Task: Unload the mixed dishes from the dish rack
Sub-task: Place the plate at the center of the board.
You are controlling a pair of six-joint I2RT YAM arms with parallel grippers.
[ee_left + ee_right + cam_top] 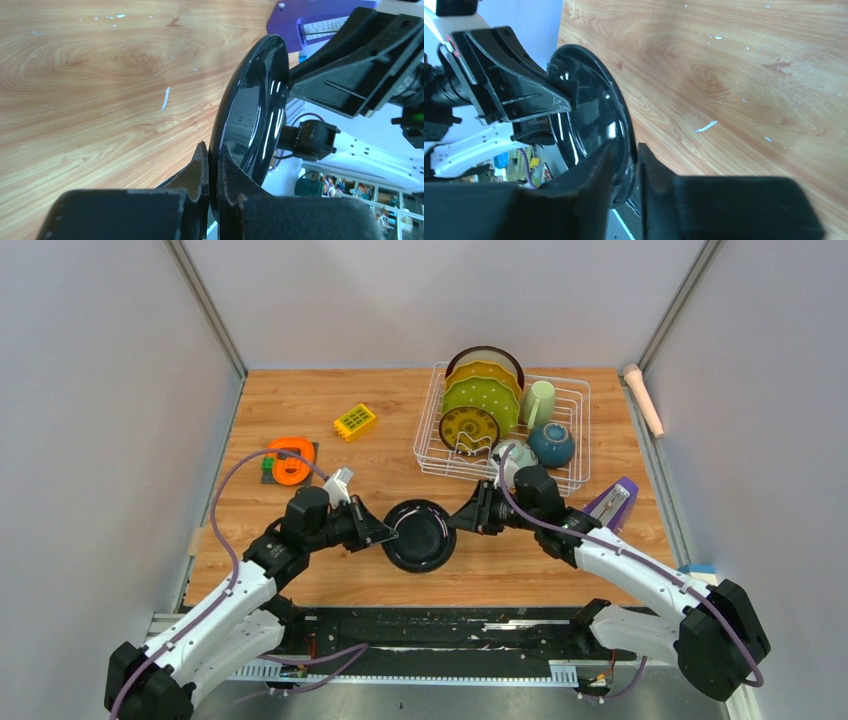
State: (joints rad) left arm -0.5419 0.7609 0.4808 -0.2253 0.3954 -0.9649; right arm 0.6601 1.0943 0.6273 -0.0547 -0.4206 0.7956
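Glossy black plate (420, 535) spans between left gripper (388, 532) and right gripper (458, 523), the left pinched narrowly on the rim, the right opening around the opposite edge, dish rack (587, 440) just beyond the right one; probably stiff, light, slick and breakable, so grasp the rim.

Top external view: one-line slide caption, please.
Left jaws clamp and right jaws release opposite edges of the black plate, loaded dish rack behind.
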